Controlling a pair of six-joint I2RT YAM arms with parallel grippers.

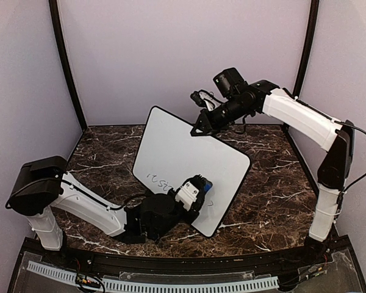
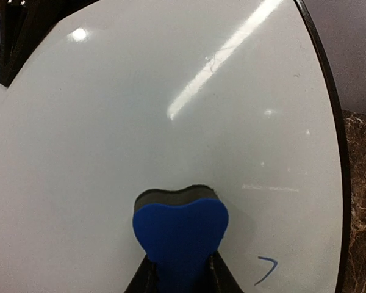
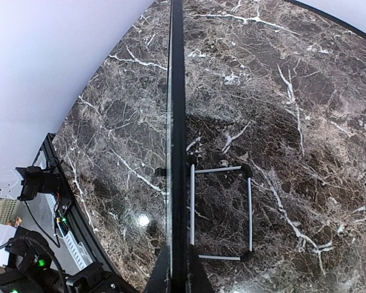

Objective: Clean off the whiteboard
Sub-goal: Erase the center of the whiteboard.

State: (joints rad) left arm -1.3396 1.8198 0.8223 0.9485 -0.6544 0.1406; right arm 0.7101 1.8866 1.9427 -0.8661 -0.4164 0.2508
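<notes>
The whiteboard (image 1: 189,165) stands tilted on the marble table, its top edge pinched by my right gripper (image 1: 202,128), which is shut on it. In the right wrist view the whiteboard's black edge (image 3: 177,122) runs straight up from between the shut fingers. My left gripper (image 1: 192,196) is shut on a blue eraser (image 1: 202,184) and holds it against the board's lower part. The left wrist view shows the blue eraser (image 2: 180,235) squeezed between the fingers, its dark felt on the whiteboard (image 2: 171,110). Dark handwriting (image 1: 158,180) lies left of the eraser, and a small blue stroke (image 2: 267,269) to its right.
The dark marble table (image 1: 110,152) extends around the board. A wire stand frame (image 3: 222,210) behind the board props it up. Lilac walls enclose the cell on three sides. A black rail (image 1: 171,262) with cable track runs along the near edge.
</notes>
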